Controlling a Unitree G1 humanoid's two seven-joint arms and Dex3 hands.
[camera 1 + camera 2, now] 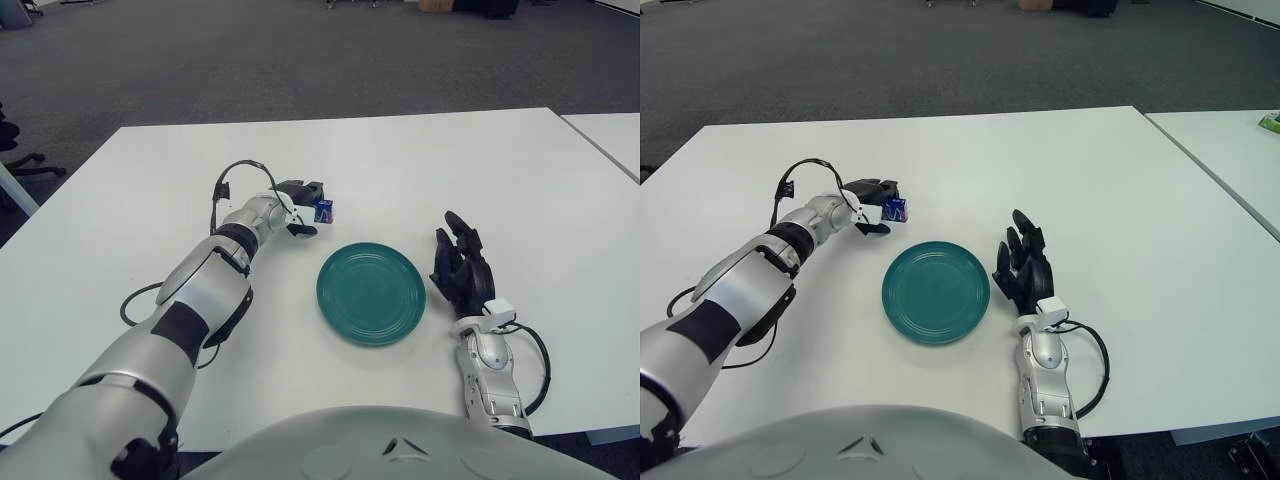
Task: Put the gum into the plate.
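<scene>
A small blue gum pack (323, 210) is at the fingers of my left hand (303, 208), above and left of the teal plate (371, 293). The pack sits between the dark fingers, close to the white table (420, 170); whether it touches the table I cannot tell. The plate holds nothing and lies flat near the table's middle. My right hand (459, 272) shows just right of the plate, fingers spread and pointing away from me, holding nothing.
A black cable (232, 178) loops off my left wrist. A second white table (610, 135) adjoins at the far right. Grey carpet lies beyond the far edge, and office chair legs (15, 160) show at the far left.
</scene>
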